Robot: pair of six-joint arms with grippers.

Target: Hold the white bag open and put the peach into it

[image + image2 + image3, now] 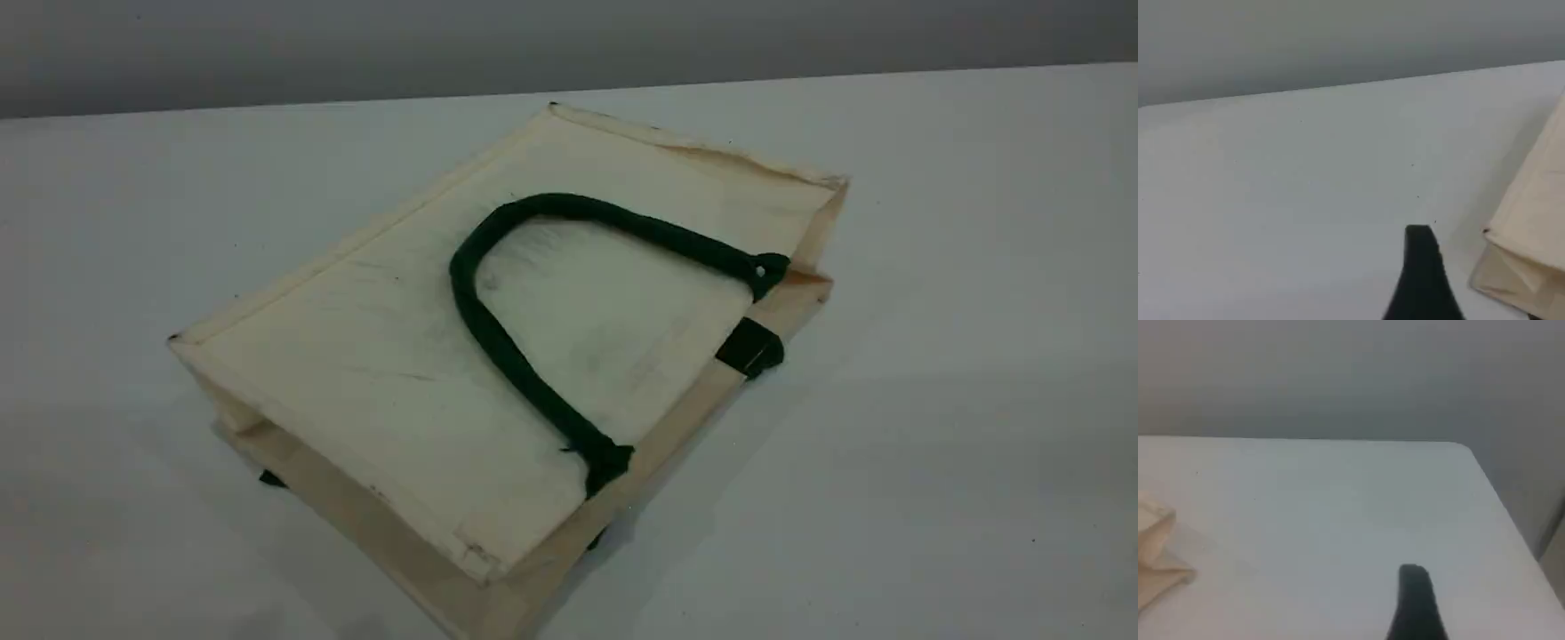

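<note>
The white bag (373,356) lies flat on the table, its mouth edge toward the lower right. One dark green rope handle (498,342) curves over its top face. No arm shows in the scene view. In the left wrist view one black fingertip (1421,243) hovers over bare table, a corner of the bag (1531,227) to its right, apart from it. The right wrist view shows one black fingertip (1415,583) over bare table, with a bag corner (1155,540) far to its left. Neither fingertip touches anything. The peach is out of view.
The pale table (933,400) spreads wide around the bag on all sides. Its far edge (1338,87) meets a grey wall. In the right wrist view the table's corner (1465,448) and its right edge fall away.
</note>
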